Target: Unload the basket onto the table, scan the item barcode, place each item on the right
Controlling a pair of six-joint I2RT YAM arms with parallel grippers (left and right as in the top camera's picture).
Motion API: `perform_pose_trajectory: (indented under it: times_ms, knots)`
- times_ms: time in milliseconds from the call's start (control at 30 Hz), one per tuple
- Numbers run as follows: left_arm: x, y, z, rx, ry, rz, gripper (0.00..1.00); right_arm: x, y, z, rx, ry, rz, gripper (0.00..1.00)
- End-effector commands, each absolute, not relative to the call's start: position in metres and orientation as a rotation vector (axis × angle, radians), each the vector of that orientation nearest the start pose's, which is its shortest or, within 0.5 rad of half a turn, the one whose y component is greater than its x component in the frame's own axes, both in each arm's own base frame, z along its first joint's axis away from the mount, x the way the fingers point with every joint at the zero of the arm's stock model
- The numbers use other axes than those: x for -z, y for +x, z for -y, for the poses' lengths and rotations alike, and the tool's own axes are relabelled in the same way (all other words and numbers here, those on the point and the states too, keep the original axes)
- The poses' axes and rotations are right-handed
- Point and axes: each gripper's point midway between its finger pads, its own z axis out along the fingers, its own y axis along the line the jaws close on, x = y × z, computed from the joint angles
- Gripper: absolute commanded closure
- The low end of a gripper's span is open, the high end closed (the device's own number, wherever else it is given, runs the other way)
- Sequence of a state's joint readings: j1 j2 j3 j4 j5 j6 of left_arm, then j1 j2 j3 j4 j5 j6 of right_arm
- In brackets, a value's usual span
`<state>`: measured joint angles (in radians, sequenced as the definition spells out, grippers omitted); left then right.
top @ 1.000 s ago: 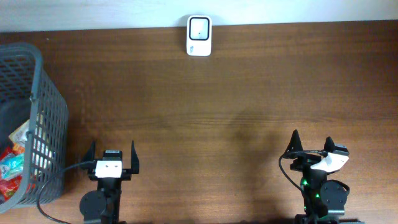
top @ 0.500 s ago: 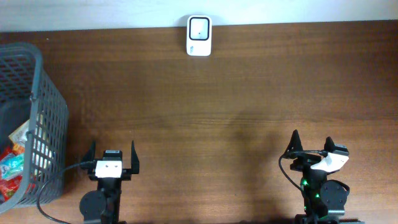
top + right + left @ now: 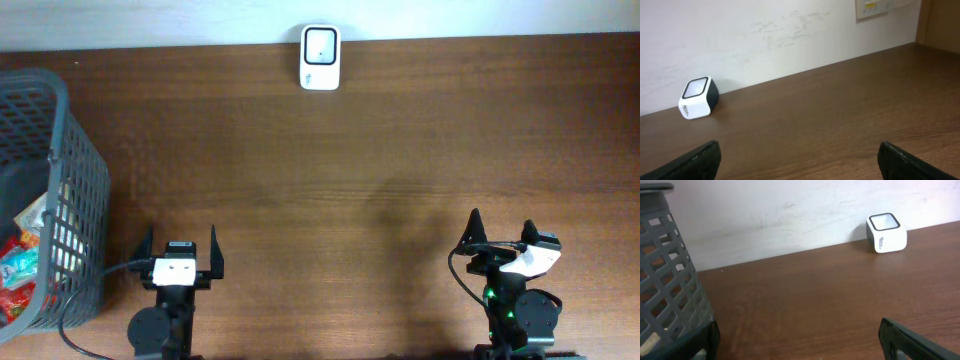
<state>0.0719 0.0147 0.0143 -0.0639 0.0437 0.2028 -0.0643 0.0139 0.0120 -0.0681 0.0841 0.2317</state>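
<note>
With left claw [image 3: 181, 240] and right claw [image 3: 502, 228] spread empty, a colourful packet [image 3: 20, 268] should be lifted edgewise from the grey plastic mesh basket [image 3: 62, 150], barcode left uncovered.

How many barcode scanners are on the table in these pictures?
1. The white scanner stands at the far edge of the table, near its middle. The grey basket at the left is partly out of view, so its inside cannot be fully checked.

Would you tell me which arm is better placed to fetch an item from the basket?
Left. The open left end effector sits close beside the basket holding the packets, while the right end effector, also open, stands far off on the other side.
</note>
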Motion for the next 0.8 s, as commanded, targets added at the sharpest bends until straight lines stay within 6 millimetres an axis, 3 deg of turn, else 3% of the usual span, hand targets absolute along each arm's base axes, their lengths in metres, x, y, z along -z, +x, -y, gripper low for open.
perform_pose_trajectory:
  times_ms: [0, 67, 133, 233, 400, 600, 700, 767]
  knots:
    - [-0.162, 0.246, -0.012, -0.199, 0.149, -1.625, 0.01, -0.157, 0.244, 0.029, -0.061, 0.298, -1.619, 0.01]
    - [-0.162, 0.246, -0.010, -0.190, 0.157, -1.622, 0.01, -0.157, 0.244, 0.029, -0.062, 0.298, -1.619, 0.01]
    - [-0.177, 0.246, 0.005, -0.129, 0.221, -1.553, 0.01, -0.157, 0.244, 0.029, -0.062, 0.298, -1.619, 0.01]
    - [-0.219, 0.238, 0.033, -0.032, 0.348, -1.385, 0.01, -0.157, 0.244, 0.029, -0.061, 0.297, -1.619, 0.01]
    - [-0.274, 0.239, 0.034, -0.027, 0.352, -1.394, 0.01, -0.157, 0.244, 0.029, -0.062, 0.298, -1.619, 0.01]
    - [-0.360, 0.274, 0.039, 0.031, 0.398, -1.547, 0.01, -0.157, 0.244, 0.029, -0.062, 0.298, -1.619, 0.01]
    - [-0.395, 0.306, 0.041, 0.098, 0.414, -1.699, 0.01, -0.157, 0.244, 0.029, -0.062, 0.298, -1.619, 0.01]
    - [-0.408, 0.320, 0.040, 0.122, 0.410, -1.784, 0.01, -0.157, 0.244, 0.029, -0.061, 0.297, -1.619, 0.01]
